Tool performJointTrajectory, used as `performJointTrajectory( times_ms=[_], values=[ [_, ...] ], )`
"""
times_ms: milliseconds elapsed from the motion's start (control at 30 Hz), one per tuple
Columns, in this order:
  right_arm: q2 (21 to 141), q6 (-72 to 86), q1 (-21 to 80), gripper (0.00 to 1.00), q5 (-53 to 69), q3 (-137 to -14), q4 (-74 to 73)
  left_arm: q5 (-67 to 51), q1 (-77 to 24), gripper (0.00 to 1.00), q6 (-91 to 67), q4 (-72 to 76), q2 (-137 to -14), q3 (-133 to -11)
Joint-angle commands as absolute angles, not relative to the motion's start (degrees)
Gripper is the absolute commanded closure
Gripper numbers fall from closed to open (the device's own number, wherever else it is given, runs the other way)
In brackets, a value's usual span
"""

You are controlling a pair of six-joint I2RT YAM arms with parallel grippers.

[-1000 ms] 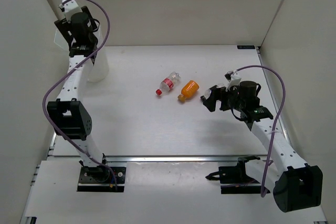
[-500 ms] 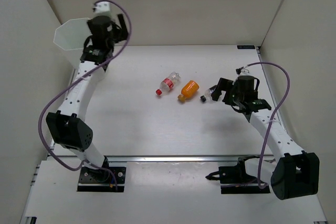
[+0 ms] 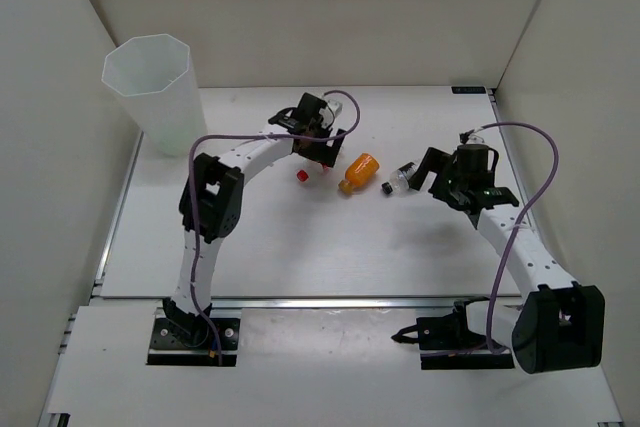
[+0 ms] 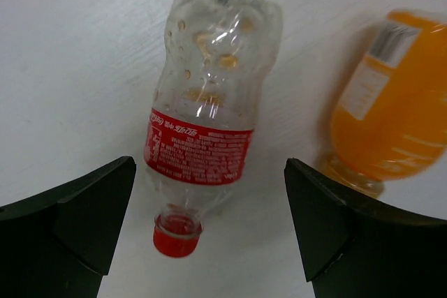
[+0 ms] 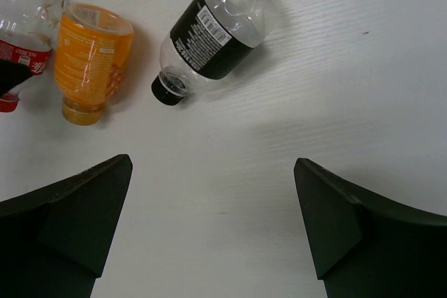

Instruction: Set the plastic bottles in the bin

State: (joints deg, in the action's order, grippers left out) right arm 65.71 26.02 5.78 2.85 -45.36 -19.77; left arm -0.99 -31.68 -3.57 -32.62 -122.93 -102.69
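Bin [image 3: 158,112] faceted, translucent; red-label bottle [image 4: 209,88] dimpled clear; orange bottle [image 4: 398,116] smooth. L hand [image 4: 209,172], R hand [image 5: 213,165] wide open, empty.

The bin [image 3: 150,87] stands at the bench's [image 3: 300,247] far left corner. Three bottles lie in a row mid-bench: the left bottle [image 4: 202,123] is under the left tool [image 3: 318,150], the middle bottle [image 3: 358,172] is just beside it, and the right bottle [image 3: 400,181] lies beyond, with the right tool [image 3: 428,171] just right of it.

A white table [image 3: 260,247] stands inside plain white walls [image 3: 350,7]. A metal rail [image 3: 330,302] runs along the table's near edge, and a small dark strip [image 3: 470,90] sits at its far right corner.
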Motion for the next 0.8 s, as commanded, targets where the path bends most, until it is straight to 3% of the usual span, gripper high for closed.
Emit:
performJointTrajectory(
  times_ms=[0,200,267,300,367,467,633,700,767],
  values=[
    [62.6,27.2,4.3,0.01,2.9,-44.0,-20.5,-3.5,-30.9,0.01,-2.5,-35.8,-123.8,-108.3],
    [57.9,27.3,1.4,0.01,3.7,-40.6,-21.0,-0.1,-32.4,0.01,-1.0,-37.7,-129.5,-110.5],
    [56.9,27.2,0.8,0.01,3.5,-39.9,-21.4,2.2,-32.3,0.17,-2.5,-38.3,-131.0,-111.9],
    [56.8,27.1,0.8,0.01,3.5,-39.5,-21.4,1.6,-31.5,0.37,-3.0,-38.6,-130.5,-112.8],
    [55.5,26.6,0.3,0.0,4.0,-39.5,-21.5,0.2,-29.9,0.52,-4.6,-38.9,-129.9,-114.1],
    [54.2,25.8,0.2,0.01,6.4,-38.5,-20.3,0.5,-26.5,0.61,-6.2,-37.1,-124.8,-113.2],
    [54.3,24.6,-0.9,0.01,9.1,-39.1,-18.2,10.0,-20.7,0.61,-9.4,-26.8,-109.3,-106.9],
    [55.5,23.5,0.7,0.01,9.2,-39.5,-17.1,13.3,-17.9,0.52,-10.2,-18.6,-99.8,-101.0],
    [57.4,23.0,1.6,0.0,9.8,-39.9,-16.6,16.9,-14.2,0.56,-11.4,-11.5,-95.2,-98.4]
  ],
)
